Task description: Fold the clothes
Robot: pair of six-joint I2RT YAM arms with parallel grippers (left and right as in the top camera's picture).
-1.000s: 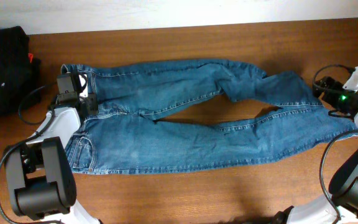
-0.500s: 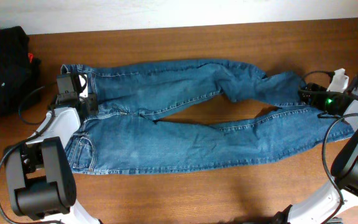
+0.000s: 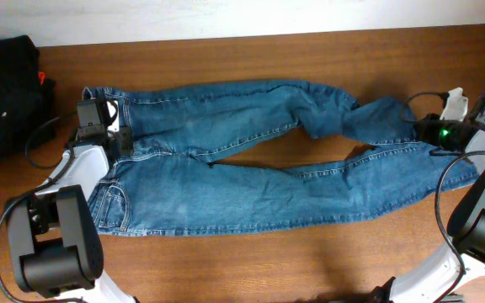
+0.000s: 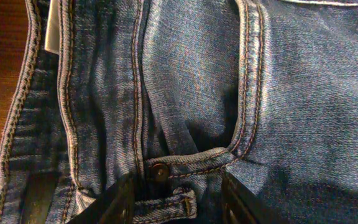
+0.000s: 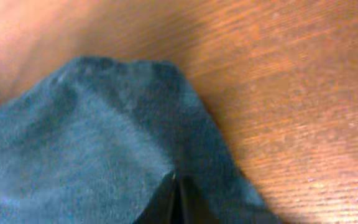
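Medium-blue denim jeans [image 3: 226, 181] lie spread across the brown wooden desk [image 3: 251, 252]. The waistband is toward the left edge and both legs run to the right edge. The upper leg is bunched and twisted partway along; the lower leg is fairly flat.

Right gripper [image 5: 174, 199]: fingers together, empty, just over the end of the upper leg near the right edge. The wrist view shows no denim in the bite.

Left gripper [image 4: 176, 199]: fingers apart, astride the waistband by the fly rivet, with denim between them. Can't tell if it's biting or just resting on the cloth.

Risks, my read:
- The right gripper has no pinch yet. Denim is heavy and stiff, so a lift or drag could pull the hem out of a shallow one.
- Neither leg is held. If only the upper one is carried over, the lower leg lags and the fold skews.
- The twist gets folded in unless it's tensioned out first.
- If the left isn't holding, the whole garment slides instead of folding.
- The black garment pile [image 3: 2, 93] with a red tag sits at the left rear corner, near the waistband. A leftward sweep could snag it.
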